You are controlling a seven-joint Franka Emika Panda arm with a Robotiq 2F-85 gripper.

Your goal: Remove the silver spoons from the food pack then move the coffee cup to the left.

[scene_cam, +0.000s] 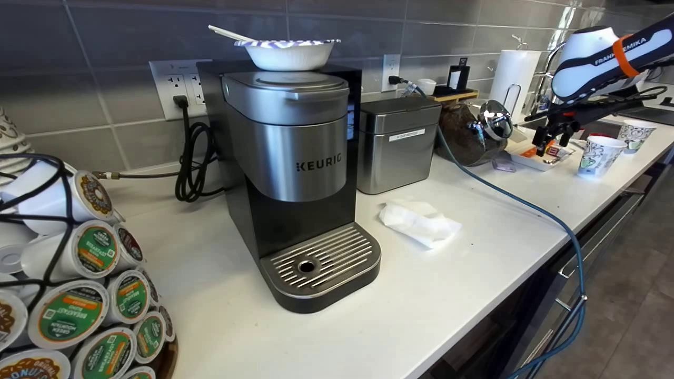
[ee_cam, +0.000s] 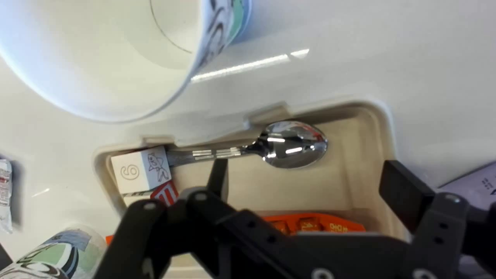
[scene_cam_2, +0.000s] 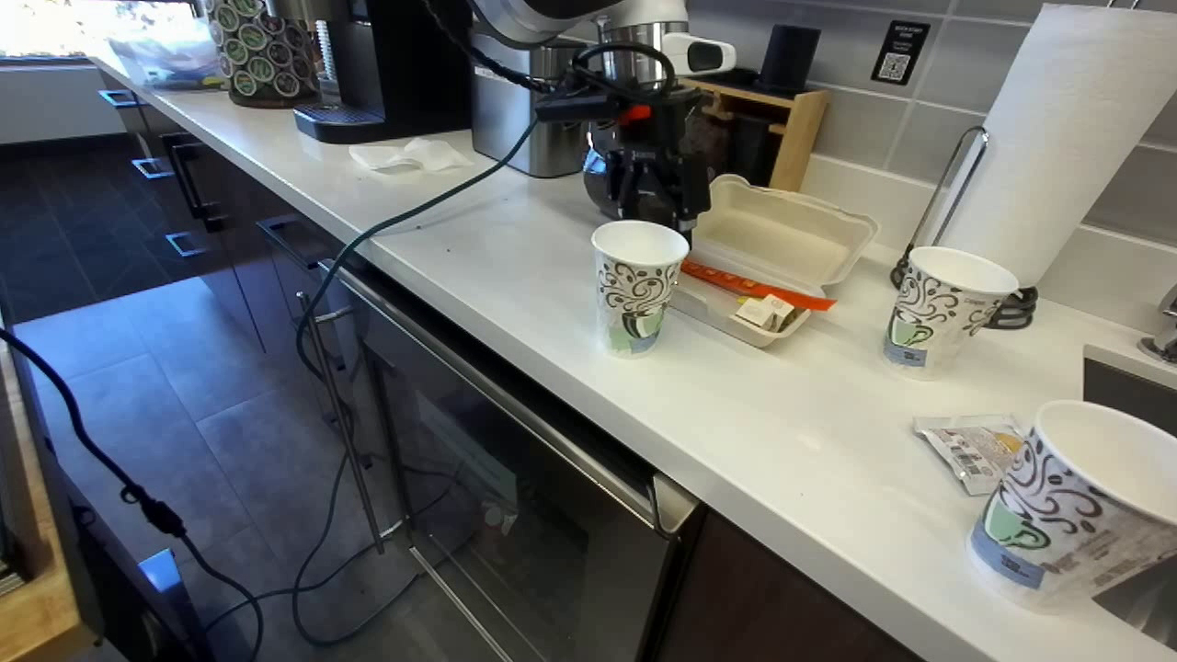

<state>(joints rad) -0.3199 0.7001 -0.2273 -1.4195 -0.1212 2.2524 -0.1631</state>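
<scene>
The food pack is a shallow beige tray [ee_cam: 374, 155] holding an orange strip [ee_cam: 321, 223] and small boxes [ee_cam: 130, 170]. In an exterior view its lid [scene_cam_2: 782, 230] stands open toward the wall. One silver spoon [ee_cam: 296, 145] lies inside along one long wall, its handle end running to the small boxes. I make out no other spoon, and it is hidden in the exterior views. The coffee cup [scene_cam_2: 634, 285] stands upright beside the pack; it also shows in the wrist view [ee_cam: 116, 58]. My gripper [ee_cam: 306, 178] is open and empty above the pack, pointing down, fingers spread wider than the spoon's bowl.
More paper cups [scene_cam_2: 942, 313] stand further along the counter, with a foil packet [scene_cam_2: 975, 450]. A purple packet [ee_cam: 471, 186] lies beside the pack. A steel box [scene_cam: 400, 152], a glass jar [scene_cam: 466, 131], a coffee machine [scene_cam: 295, 152] and paper towels [scene_cam_2: 1057, 138] line the wall. A blue cable [scene_cam: 505, 197] crosses the counter.
</scene>
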